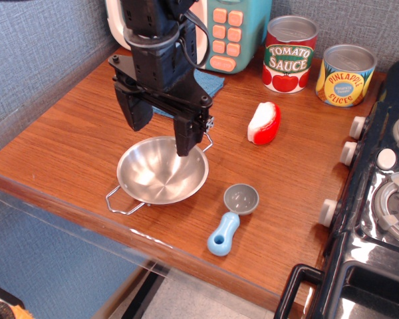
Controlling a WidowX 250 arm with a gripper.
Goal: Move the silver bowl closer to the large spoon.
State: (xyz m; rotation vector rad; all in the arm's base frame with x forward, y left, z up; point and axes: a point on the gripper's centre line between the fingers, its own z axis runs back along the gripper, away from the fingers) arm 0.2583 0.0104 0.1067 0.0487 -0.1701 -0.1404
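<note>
Fingers (134,113) are seen spread wide apart, nothing gripped between them, the gripper (161,127) hanging above the back rim of the silver bowl (161,170). One black finger is placed over the bowl's left edge, the other over its right rear rim, just in front of a wire loop handle. The bowl is set on the bench (66,139) near the front edge, its second handle pointing out toward the front left. Just to its right, close but apart, the large spoon (231,217) is laid with grey scoop toward the bowl and blue handle toward the front. Further back, a red-and-white oval object (264,123), a tomato sauce can (290,54) and a pineapple can (346,74) are lined toward the wall. A blue cloth (209,85) is partly hidden behind the arm. The stove (379,199) is placed at the right.
</note>
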